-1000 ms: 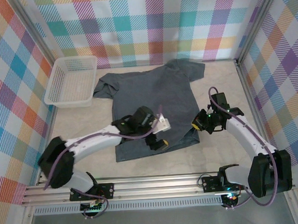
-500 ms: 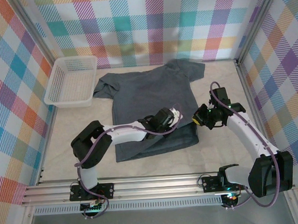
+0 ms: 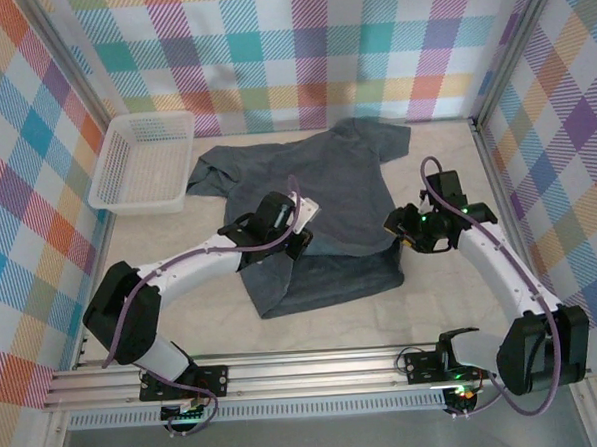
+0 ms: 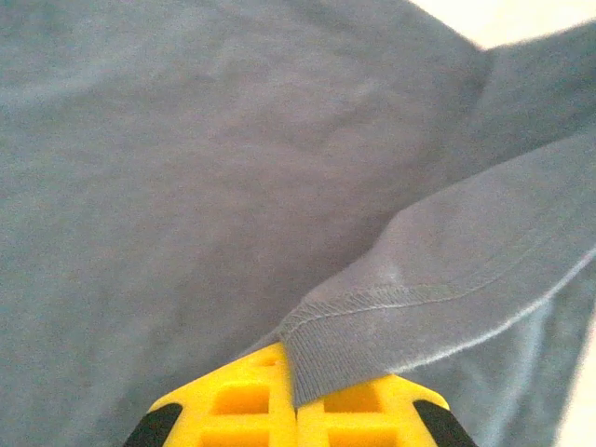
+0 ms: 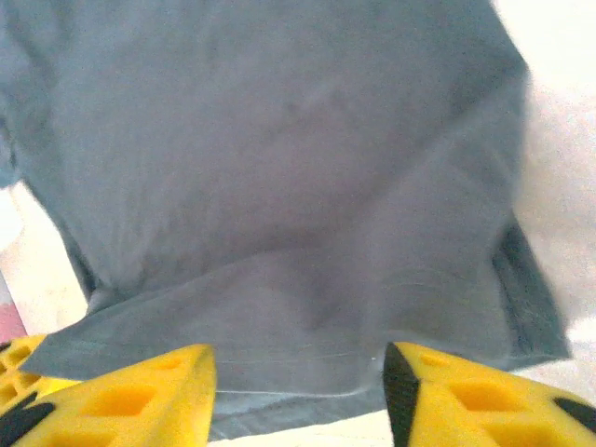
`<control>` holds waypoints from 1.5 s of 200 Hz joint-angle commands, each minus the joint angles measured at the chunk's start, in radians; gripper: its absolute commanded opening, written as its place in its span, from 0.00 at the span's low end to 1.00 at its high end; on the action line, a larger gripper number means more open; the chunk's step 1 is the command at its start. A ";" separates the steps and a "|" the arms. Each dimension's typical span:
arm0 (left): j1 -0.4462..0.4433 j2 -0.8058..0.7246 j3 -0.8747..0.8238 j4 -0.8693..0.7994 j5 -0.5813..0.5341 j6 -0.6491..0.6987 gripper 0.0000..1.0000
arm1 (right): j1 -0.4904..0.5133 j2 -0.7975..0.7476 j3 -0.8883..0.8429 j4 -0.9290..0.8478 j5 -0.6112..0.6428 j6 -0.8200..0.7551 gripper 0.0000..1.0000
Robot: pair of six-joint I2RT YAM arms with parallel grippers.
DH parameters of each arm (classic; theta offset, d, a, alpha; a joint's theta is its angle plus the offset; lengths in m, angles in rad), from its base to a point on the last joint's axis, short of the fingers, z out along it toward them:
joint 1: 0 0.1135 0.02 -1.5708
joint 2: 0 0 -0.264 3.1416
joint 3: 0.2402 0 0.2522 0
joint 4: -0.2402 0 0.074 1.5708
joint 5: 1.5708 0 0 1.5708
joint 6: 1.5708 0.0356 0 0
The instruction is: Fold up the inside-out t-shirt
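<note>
My left tool (image 4: 293, 408) pinches the stitched hem of the slate-grey t-shirt (image 3: 321, 177), doubling it over the body; my right tool (image 5: 296, 386) hangs spread above the cloth.

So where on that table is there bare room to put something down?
Bare table lies left of the t-shirt, in front of the basket, and along the near rail. The middle is crowded: t-shirt, left gripper, right gripper.
</note>
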 commanded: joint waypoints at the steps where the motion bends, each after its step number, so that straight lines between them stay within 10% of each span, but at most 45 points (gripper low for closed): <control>1: 0.001 -0.011 0.099 -0.067 0.095 -0.078 0.00 | 0.116 -0.101 -0.041 0.185 -0.003 -0.210 0.56; 41: 0.022 0.042 0.258 -0.187 0.106 -0.203 0.00 | 0.473 -0.040 -0.167 0.543 0.239 -0.424 0.38; 73: 0.046 0.045 0.301 -0.191 0.130 -0.273 0.00 | 0.622 0.088 -0.401 1.155 0.457 -0.701 0.09; 146: 0.056 0.033 0.483 -0.233 0.286 -0.373 0.00 | 0.639 0.723 -0.321 2.081 0.915 -1.644 0.00; 172: 0.027 0.021 0.623 -0.331 0.321 -0.353 0.00 | 0.577 0.773 -0.230 1.994 0.942 -1.684 0.00; 244: -0.069 0.069 0.901 -0.478 0.265 -0.258 0.00 | 0.521 0.557 0.096 0.867 0.669 -1.062 0.00; 300: -0.073 0.061 1.000 -0.530 0.098 -0.191 0.00 | 0.360 0.507 0.132 0.704 0.233 -0.665 0.00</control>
